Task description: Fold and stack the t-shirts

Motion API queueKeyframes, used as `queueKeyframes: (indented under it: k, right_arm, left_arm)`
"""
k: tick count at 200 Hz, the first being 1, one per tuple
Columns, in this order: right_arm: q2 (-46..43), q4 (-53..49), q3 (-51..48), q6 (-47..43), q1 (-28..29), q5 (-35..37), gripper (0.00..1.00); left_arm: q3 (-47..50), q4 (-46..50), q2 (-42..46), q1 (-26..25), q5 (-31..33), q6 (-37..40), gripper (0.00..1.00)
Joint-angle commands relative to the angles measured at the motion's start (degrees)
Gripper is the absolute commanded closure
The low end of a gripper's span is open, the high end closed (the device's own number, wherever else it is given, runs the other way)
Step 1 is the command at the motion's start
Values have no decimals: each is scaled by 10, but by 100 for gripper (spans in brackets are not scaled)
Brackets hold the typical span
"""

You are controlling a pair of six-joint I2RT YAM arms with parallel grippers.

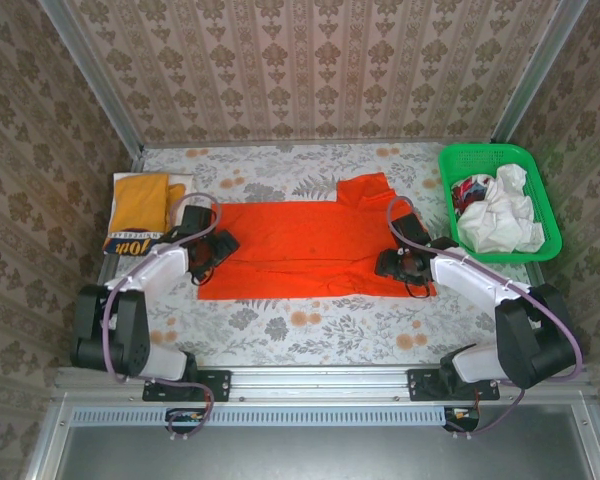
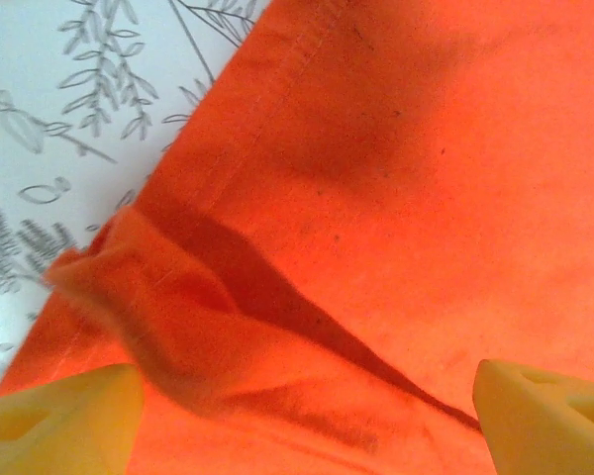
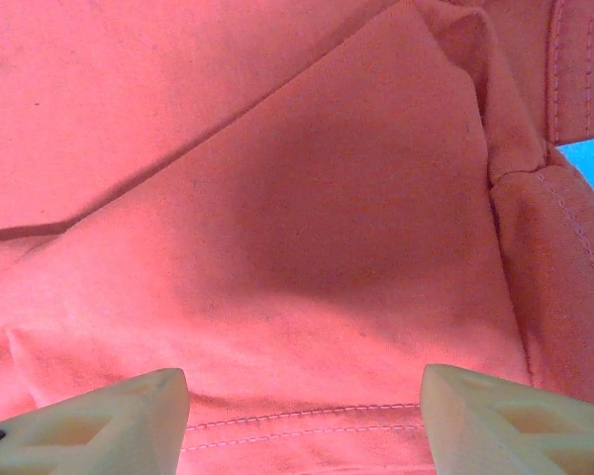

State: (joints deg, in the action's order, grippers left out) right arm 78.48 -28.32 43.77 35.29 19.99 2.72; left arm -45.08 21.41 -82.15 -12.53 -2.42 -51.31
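Note:
A bright orange-red t-shirt lies spread flat across the middle of the table, one sleeve sticking up at its far right. My left gripper sits at its left edge, jaws open; in the left wrist view a raised ridge of the shirt's cloth lies between the yellow fingers. At the shirt's right edge my right gripper is open, and in the right wrist view a stitched hem runs flat between its fingertips. A folded mustard-yellow t-shirt with a navy lettered band rests at the far left.
A green mesh basket at the back right holds crumpled white t-shirts. The floral tablecloth is bare in front of the orange shirt. Patterned walls close in the back and sides.

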Motion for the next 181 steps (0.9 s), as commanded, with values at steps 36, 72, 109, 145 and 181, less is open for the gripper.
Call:
queueKeyframes:
  k: [36, 72, 109, 145, 181]
  right_arm:
    - [-4, -2, 8, -9, 5, 16, 36]
    - [9, 7, 24, -13, 3, 45, 36]
    - [71, 18, 67, -19, 2, 44, 36]
    - [121, 22, 89, -21, -6, 37, 36]
    - [132, 21, 66, -5, -17, 12, 36]
  left_arm:
    - [-84, -3, -92, -1, -31, 7, 16]
    - [-127, -12, -140, -2, -47, 11, 16]
    - [-152, -2, -151, -2, -44, 25, 12]
    - [-129, -12, -153, 9, -49, 27, 9]
    - [-81, -36, -126, 9, -52, 30, 7]
